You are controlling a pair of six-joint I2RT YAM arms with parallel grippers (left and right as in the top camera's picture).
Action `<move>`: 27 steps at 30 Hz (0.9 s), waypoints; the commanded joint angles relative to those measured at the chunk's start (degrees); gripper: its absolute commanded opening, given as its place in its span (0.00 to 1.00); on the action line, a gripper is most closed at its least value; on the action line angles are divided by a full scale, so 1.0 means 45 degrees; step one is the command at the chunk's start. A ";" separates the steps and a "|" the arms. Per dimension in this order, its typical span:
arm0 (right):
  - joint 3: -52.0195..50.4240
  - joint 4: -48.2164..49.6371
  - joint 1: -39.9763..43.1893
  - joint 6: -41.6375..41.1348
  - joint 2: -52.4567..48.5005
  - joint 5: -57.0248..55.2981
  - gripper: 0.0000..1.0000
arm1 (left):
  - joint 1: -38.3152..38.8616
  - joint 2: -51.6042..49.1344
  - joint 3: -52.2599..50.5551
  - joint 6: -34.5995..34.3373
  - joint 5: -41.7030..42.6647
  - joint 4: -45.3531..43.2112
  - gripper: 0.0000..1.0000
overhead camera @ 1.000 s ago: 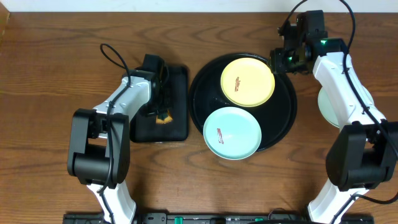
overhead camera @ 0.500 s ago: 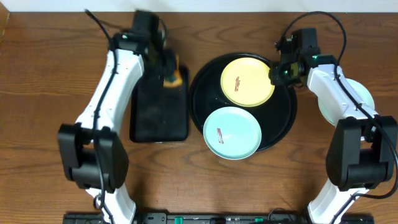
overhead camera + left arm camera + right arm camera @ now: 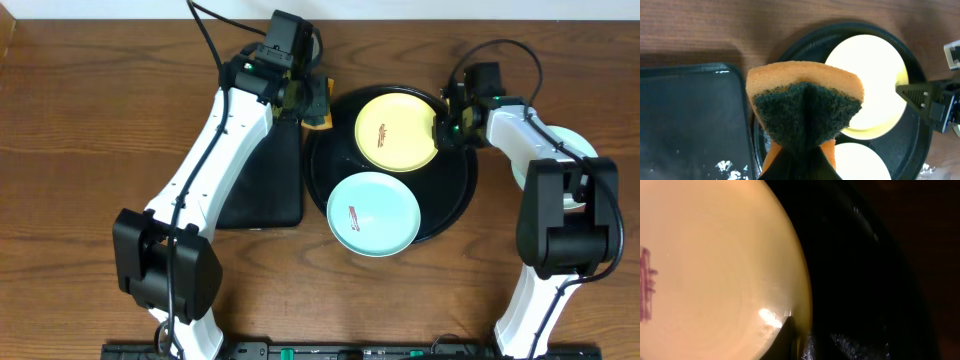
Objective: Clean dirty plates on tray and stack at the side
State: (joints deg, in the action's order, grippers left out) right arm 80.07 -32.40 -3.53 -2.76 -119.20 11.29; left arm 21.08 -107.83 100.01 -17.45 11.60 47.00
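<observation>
A pale yellow plate [image 3: 398, 130] with a reddish smear lies at the back of the round black tray [image 3: 455, 215]. A light blue plate [image 3: 373, 213], also smeared, lies at the tray's front. My right gripper [image 3: 440, 128] is shut on the yellow plate's right rim; in the right wrist view one dark finger [image 3: 787, 340] rests on the yellow plate [image 3: 715, 265] at its edge. My left gripper [image 3: 312, 100] hovers at the tray's upper left rim, shut on an orange sponge [image 3: 805, 105] with a green scouring face. A third pale plate [image 3: 575, 150] lies on the table right of the tray.
A rectangular black tray [image 3: 265, 190] lies left of the round one, partly under my left arm, with white flecks on it in the left wrist view [image 3: 690, 120]. The right arm crosses over the plate on the table.
The left arm has swung up and right from the rectangular tray, carrying the sponge to the round tray's rim. The right gripper moved down onto the yellow plate's rim and closed.
</observation>
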 commanded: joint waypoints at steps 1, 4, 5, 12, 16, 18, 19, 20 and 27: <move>-0.0058 -0.0447 -0.0063 0.0053 -0.0078 0.1112 0.01 | 0.0097 -0.0087 0.0078 0.0296 -0.0447 -0.0194 0.07; -0.0034 -0.1229 -0.0296 0.0058 0.0185 0.1127 0.01 | 0.0272 -0.0325 0.0078 0.0228 -0.0442 -0.0301 0.07; -0.0034 -0.1501 -0.0364 0.0053 0.0306 0.1039 0.01 | 0.0335 -0.0423 0.0078 0.0165 -0.0427 -0.0350 0.08; -0.0034 -0.2220 -0.0583 -0.2205 0.0583 -0.0073 0.01 | 0.1132 -0.1477 0.0078 -0.0923 -0.0321 -0.1263 0.07; -0.0034 -0.1734 -0.0675 -0.3104 0.0583 -0.0078 0.01 | 0.1841 -0.2467 0.0078 -0.1520 0.0860 -0.2278 0.07; -0.0034 -0.1545 -0.0753 -0.3104 0.0578 -0.0117 0.01 | 0.2322 -0.3084 0.0078 -0.2084 0.1287 -0.2803 0.08; -0.0034 -0.1545 -0.0753 -0.3104 0.0578 -0.0121 0.01 | 0.2458 -0.3269 0.0078 -0.2268 0.1452 -0.2919 0.07; -0.0034 -0.1564 -0.0753 -0.3104 0.0578 -0.0126 0.01 | 0.2603 -0.3473 0.0078 -0.2501 0.1690 -0.3026 0.07; -0.0034 -0.1564 -0.0763 -0.3109 0.0578 -0.0131 0.01 | 0.3279 -0.4750 0.0078 -0.3701 0.2331 -0.3711 0.07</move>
State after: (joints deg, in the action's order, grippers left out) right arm 80.27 -39.57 -6.37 -15.33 -117.99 11.79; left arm 35.22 -127.13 100.01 -30.28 19.66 31.24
